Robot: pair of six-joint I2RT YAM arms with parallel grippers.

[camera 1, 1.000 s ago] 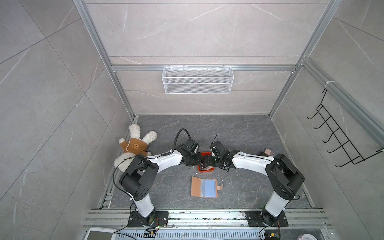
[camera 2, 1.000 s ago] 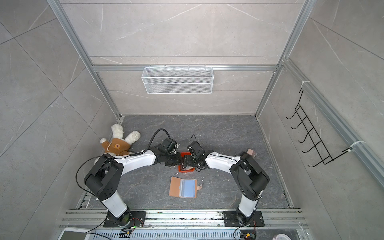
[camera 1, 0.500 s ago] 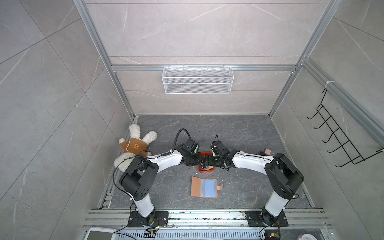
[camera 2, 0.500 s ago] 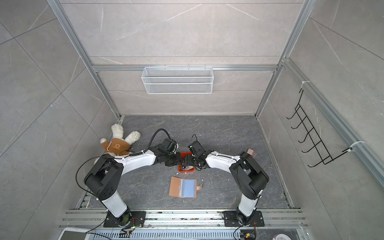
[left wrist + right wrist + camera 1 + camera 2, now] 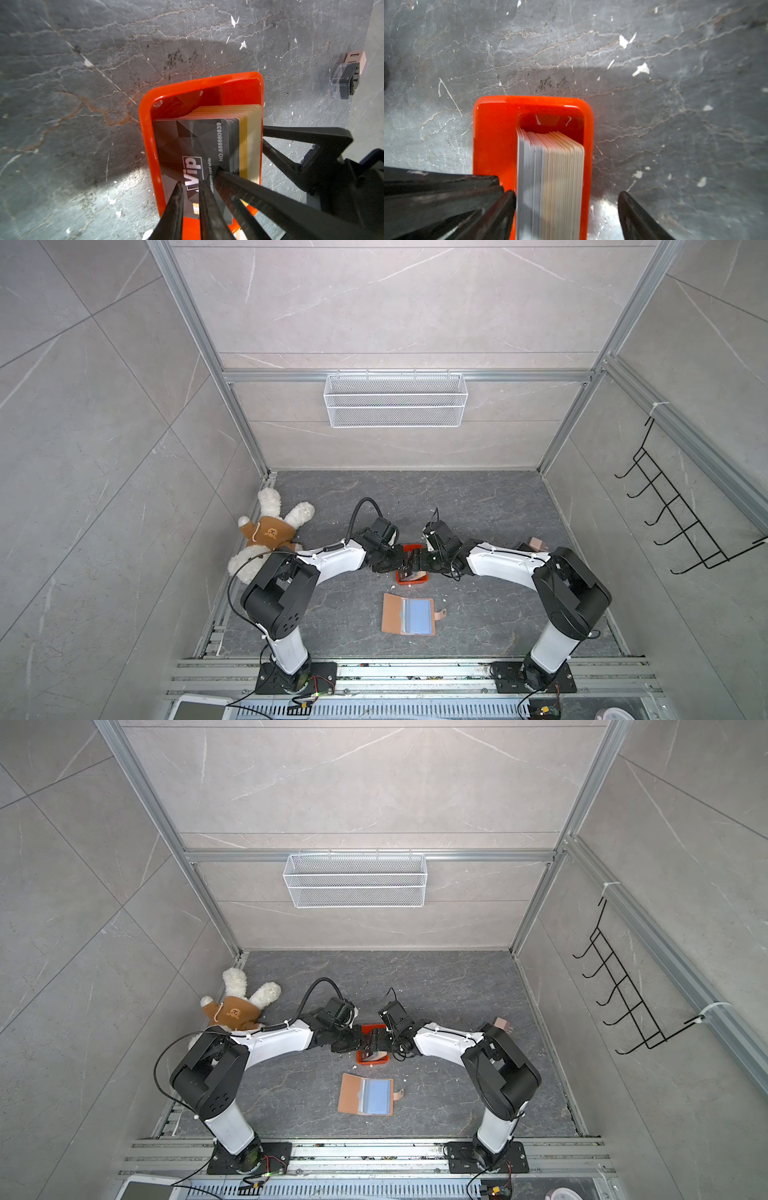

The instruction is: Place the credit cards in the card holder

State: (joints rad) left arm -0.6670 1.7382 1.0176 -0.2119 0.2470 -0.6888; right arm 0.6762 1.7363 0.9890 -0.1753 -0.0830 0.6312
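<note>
The booth was lit brightly and evenly from overhead. In both top views the pale wall tiles (image 5: 374,302) looked flat and soft, without hard glare, and only faint shadows lay on the dark floor (image 5: 478,510). The wide lens stretched the walls and the frame rails (image 5: 190,323) outward toward the corners.

Close in, the pictures were rougher. In the left wrist view a broad shadow crossed the floor, a bright patch of light sat beside the orange tray (image 5: 145,135), and its rim shone. In the right wrist view the edges of the credit cards (image 5: 550,176) were smeared and soft. The tray glowed oversaturated there, and a glare spot lay on the floor just beside it.
</note>
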